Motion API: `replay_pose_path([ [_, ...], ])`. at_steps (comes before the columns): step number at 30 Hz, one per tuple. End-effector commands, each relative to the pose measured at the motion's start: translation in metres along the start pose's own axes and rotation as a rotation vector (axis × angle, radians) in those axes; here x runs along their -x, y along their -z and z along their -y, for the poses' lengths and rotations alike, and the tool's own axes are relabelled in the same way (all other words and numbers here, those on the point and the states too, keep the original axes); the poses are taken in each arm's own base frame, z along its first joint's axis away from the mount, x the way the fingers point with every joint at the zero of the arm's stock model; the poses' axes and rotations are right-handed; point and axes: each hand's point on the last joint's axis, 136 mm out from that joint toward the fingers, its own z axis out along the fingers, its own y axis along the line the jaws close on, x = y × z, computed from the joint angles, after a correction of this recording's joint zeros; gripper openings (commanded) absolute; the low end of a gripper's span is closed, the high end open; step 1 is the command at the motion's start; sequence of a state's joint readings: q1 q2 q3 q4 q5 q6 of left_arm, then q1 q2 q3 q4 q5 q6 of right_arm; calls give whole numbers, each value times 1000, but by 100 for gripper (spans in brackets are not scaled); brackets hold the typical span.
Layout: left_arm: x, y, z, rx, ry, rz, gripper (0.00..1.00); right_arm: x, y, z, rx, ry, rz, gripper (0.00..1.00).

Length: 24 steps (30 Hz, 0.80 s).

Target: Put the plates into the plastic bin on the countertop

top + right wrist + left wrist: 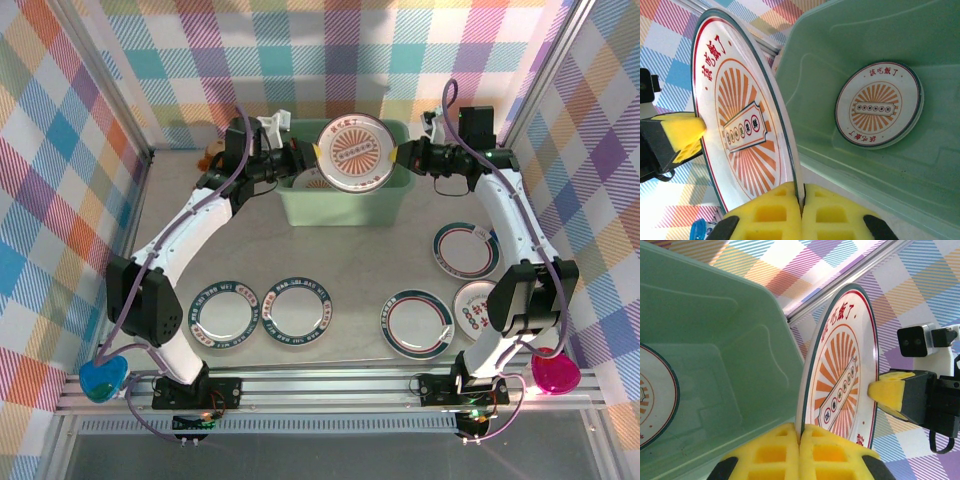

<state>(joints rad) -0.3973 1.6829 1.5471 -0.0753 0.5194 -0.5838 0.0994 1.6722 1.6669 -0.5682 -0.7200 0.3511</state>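
Top view, held plate: round and white, with a thin dark rim, an orange sunburst centre and red characters; its face is turned to the camera.
Top view, place: it is held above the plastic bin, a pale mint tub at 12 o'clock on the tabletop.
Top view, left pincer: clamped on the rim at 9 o'clock.
Top view, right pincer: clamped on the rim at 3 o'clock.
Top view, loose plates: five are spread over the tabletop from 7 to 3 o'clock, with dark patterned or teal-red rims.
Top view, hidden: much of the bin's inside is covered by the held plate; one loose plate at 4 o'clock is partly covered by the right arm; a brown object behind the left arm cannot be identified.
Left wrist view: the rim is seen gripped between yellow pads; a second plate in the bin is cut off at 9 o'clock.
Right wrist view: the rim is pinched between yellow pads; the second plate is seen whole, lying flat on the bin's floor with the same sunburst.
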Motion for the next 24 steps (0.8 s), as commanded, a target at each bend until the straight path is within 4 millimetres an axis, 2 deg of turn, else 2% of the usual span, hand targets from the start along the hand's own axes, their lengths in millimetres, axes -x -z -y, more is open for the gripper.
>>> replay_pose_path([
  [1,16,0,19,-68,-30,43,0,8,2,-14,43,35,9,1],
  [6,14,-4,10,-41,-18,35,0,13,1,-13,38,20,24,0],
  [9,13,-4,7,-20,-15,35,12,18,-1,-14,51,11,32,0],
  [10,14,-3,5,-9,-15,37,19,20,-2,-14,59,9,29,0],
  [18,18,2,-4,63,-25,65,29,33,-9,-20,104,-11,32,0],
  [24,23,2,-9,99,-27,87,56,40,-15,-16,104,-32,33,0],
])
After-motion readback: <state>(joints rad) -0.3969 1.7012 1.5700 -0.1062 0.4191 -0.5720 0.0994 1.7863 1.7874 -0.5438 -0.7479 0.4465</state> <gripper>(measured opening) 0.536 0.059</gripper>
